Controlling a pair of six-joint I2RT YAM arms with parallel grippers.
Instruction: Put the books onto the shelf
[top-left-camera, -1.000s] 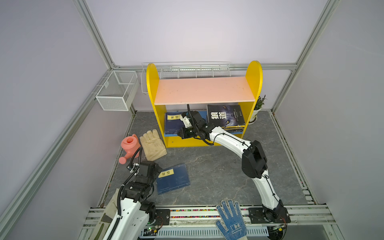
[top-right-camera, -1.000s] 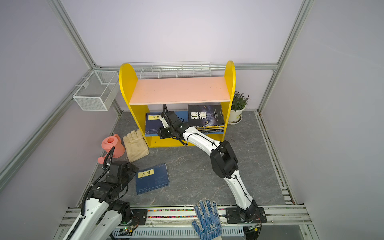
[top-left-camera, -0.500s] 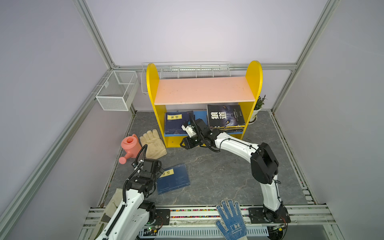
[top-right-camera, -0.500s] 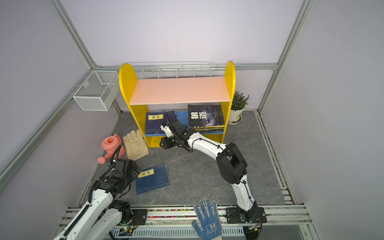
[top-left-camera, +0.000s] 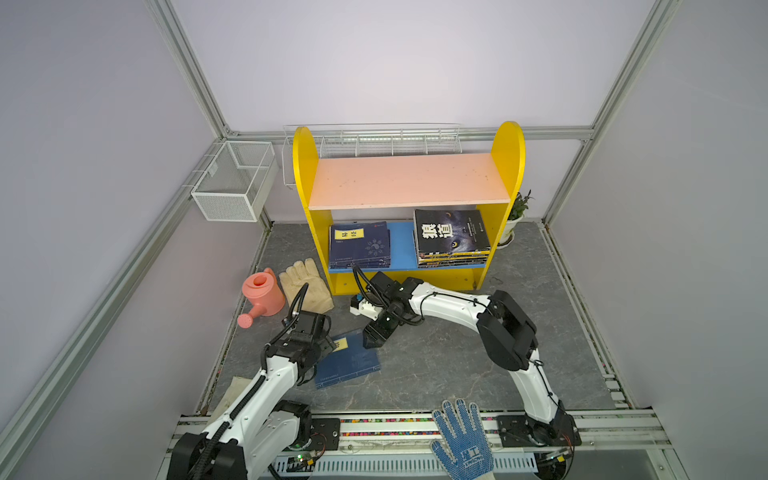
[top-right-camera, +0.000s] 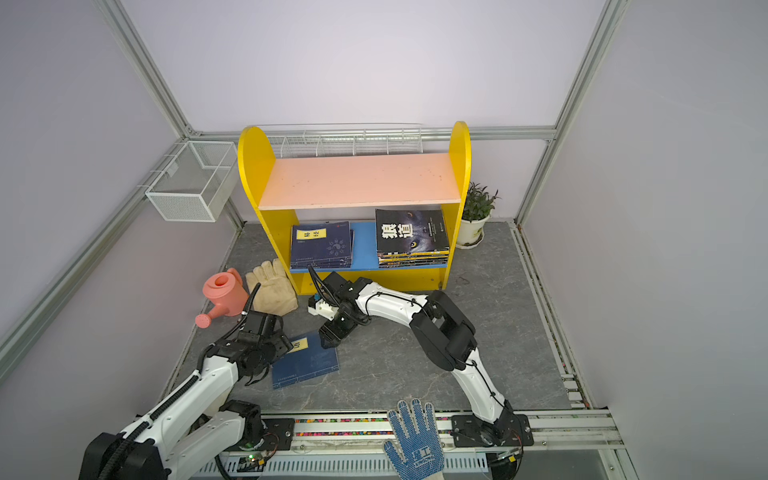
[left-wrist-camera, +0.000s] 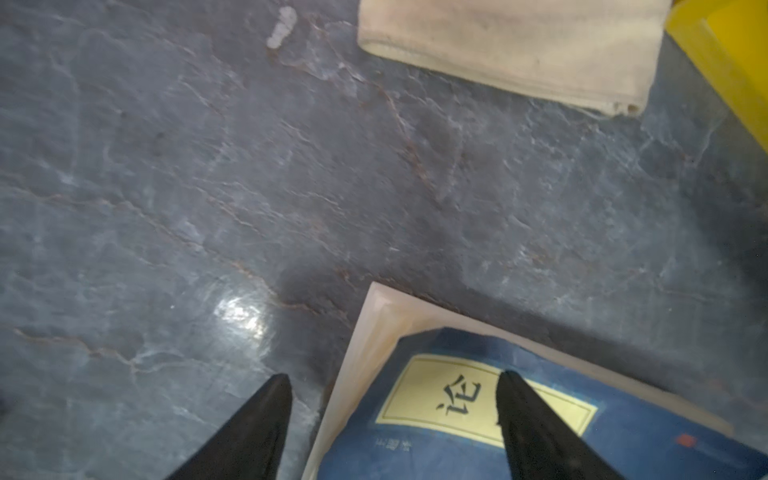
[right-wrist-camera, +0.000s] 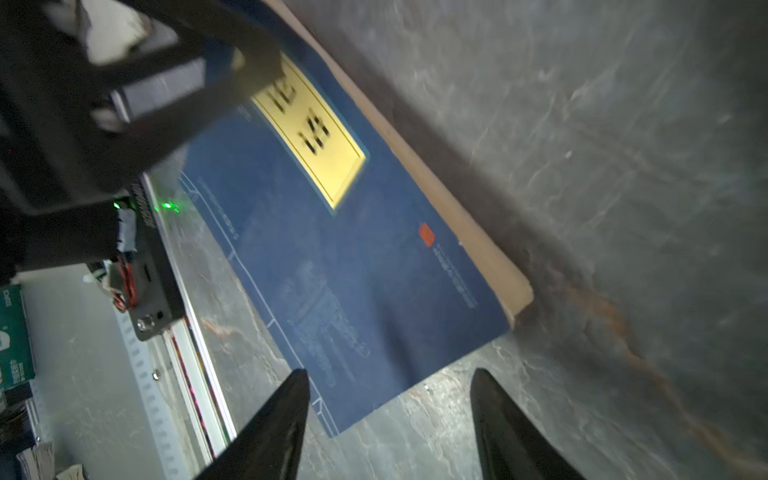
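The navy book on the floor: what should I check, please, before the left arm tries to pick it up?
1. Navy book lies flat on the floor, not yet on the shelf: ok.
2. Left jaws open, straddling its labelled corner: ok.
3. Left jaws touching it: cannot tell.
4. Right jaws open, empty, near another corner: ok.
5. Free gap on the blue lower board: ok.

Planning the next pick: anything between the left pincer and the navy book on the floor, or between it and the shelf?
Nothing blocks the left pincer: it is open over the labelled corner of the navy book. The right arm, right pincer open, stretches between book and shelf.
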